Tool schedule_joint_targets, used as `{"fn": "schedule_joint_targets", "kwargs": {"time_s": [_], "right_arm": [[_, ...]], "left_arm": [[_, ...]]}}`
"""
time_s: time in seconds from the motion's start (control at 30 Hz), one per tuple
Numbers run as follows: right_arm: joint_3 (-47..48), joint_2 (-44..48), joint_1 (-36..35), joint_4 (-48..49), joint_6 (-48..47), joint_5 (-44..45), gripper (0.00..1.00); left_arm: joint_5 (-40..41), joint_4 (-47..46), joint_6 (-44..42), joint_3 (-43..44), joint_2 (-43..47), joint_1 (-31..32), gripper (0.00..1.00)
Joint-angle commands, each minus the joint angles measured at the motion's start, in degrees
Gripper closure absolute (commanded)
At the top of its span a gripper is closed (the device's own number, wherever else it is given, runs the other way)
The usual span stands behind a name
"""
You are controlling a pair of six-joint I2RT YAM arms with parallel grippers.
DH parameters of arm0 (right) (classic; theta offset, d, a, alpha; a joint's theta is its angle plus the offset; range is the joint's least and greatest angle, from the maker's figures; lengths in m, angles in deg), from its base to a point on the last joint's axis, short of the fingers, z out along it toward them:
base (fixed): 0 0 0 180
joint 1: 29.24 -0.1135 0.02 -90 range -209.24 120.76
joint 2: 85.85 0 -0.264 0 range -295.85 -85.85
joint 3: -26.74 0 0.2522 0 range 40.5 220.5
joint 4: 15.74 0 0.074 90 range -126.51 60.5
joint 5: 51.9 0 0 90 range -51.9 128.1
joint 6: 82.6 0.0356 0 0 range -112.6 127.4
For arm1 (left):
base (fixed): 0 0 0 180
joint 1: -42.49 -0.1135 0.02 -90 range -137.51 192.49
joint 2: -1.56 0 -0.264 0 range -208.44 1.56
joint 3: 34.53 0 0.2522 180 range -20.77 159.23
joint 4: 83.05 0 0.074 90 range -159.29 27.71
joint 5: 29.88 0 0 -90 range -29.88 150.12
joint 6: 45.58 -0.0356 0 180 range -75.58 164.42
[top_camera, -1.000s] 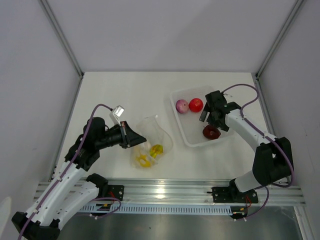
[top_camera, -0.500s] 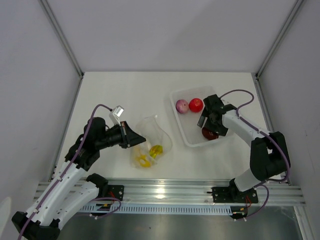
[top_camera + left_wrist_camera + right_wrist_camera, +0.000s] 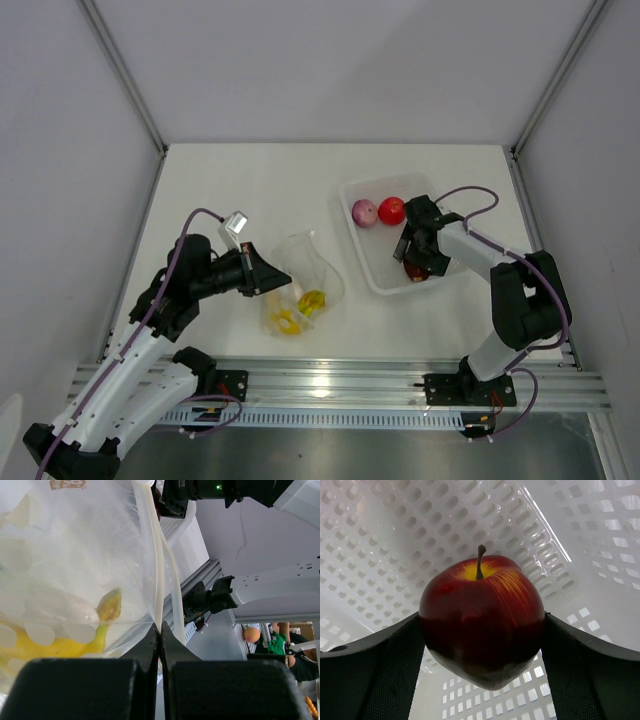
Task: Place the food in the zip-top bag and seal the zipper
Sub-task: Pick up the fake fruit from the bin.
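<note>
Apple point(image 3: 481, 615): dark red with a yellow flush round the stem, stem up, inside the white perforated tray point(image 3: 395, 530); in the top view it sits by the tray's near rim.
Right gripper point(image 3: 481, 635): closing around the apple, one black pad at each side. I cannot tell whether the apple rests on the tray floor.
Left gripper point(image 3: 160, 632): fingertips pressed together, pinching the edge of the zip-top bag point(image 3: 75, 555).
Bag position: on the white table point(image 3: 250, 190) between the arms, left of the tray and apart from it.
Zipper point(image 3: 158, 555): two pale strips running away from the left fingertips along the bag's mouth, slightly apart from each other.
Bag contents: yellow banana bunch point(image 3: 288, 320) at the near end, a yellow-green piece point(image 3: 313, 299) just beside it.
Tray, far end: pink-purple onion point(image 3: 364, 212) and red round fruit point(image 3: 392, 210) side by side, touching or nearly so, apart from the apple.
</note>
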Motion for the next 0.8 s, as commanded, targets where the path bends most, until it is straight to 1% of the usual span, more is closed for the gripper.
{"fn": "schedule_joint_targets", "kwargs": {"time_s": [0.0, 0.07, 0.1, 0.17, 0.2, 0.23, 0.3, 0.37, 0.4, 0.43, 0.53, 0.57, 0.6, 0.67, 0.77], "right_arm": [[-1.36, 1.27, 0.34, 2.45, -0.52, -0.35, 0.18], [-1.63, 1.89, 0.43, 2.80, -1.22, -0.26, 0.26], [-2.06, 2.41, 0.34, 3.32, -1.57, -0.35, 0.40], [-2.33, 3.03, 0.34, 3.50, -2.28, -0.35, 0.51], [-2.42, 4.08, 0.34, 3.68, -2.54, -0.61, 0.65], [-2.51, 4.78, 0.34, 3.68, -2.98, -0.87, 0.71], [-2.42, 6.54, 0.34, 3.07, -3.60, -1.40, 0.73], [-1.89, 10.14, 0.25, 2.54, -4.65, -2.28, 0.78], [-1.72, 11.54, 0.34, 1.93, -4.91, -3.07, 0.84], [-1.54, 14.78, 0.08, 1.75, -5.09, -3.77, 0.85], [-1.54, 20.07, -0.80, 2.19, -6.93, -7.54, 0.88], [-1.19, 23.39, -1.76, 2.01, -7.29, -8.60, 0.89], [-0.93, 24.73, -2.38, 1.92, -7.90, -9.48, 0.92], [0.03, 28.50, -5.35, 1.92, -8.96, -12.82, 0.92], [1.44, 33.16, -9.84, 1.40, -10.36, -11.69, 0.91]], "left_arm": [[0.15, -0.67, -0.63, 2.21, -0.06, -0.47, 1.00], [0.24, -0.84, -0.54, 1.68, 0.03, -0.47, 1.00], [0.24, -0.93, -0.45, 1.68, 0.03, -0.47, 0.99], [0.15, -1.11, -0.36, 1.15, 0.11, -0.47, 0.99], [0.15, -1.11, -0.45, 0.98, 0.11, -0.38, 0.99], [0.15, -1.02, -0.36, 0.97, 0.11, -0.47, 0.99], [0.41, -0.67, -0.54, 0.80, 0.20, -0.47, 1.00], [0.24, -0.67, -0.36, 0.27, 0.29, -0.38, 0.99], [0.24, -0.67, -0.19, 0.27, 0.29, -0.47, 0.99], [0.24, -0.67, -0.10, 0.18, 0.29, -0.47, 0.99], [0.41, 0.03, -0.19, -0.08, 0.29, -0.47, 0.99], [0.42, 0.03, -0.19, -0.17, 0.46, -0.47, 1.00], [0.50, 0.03, -0.10, -0.43, 0.73, -0.47, 0.99], [0.77, 0.12, 0.25, -1.13, 1.17, -0.47, 0.99], [1.03, -0.23, 0.95, -1.84, 1.96, -0.47, 0.99]]}}
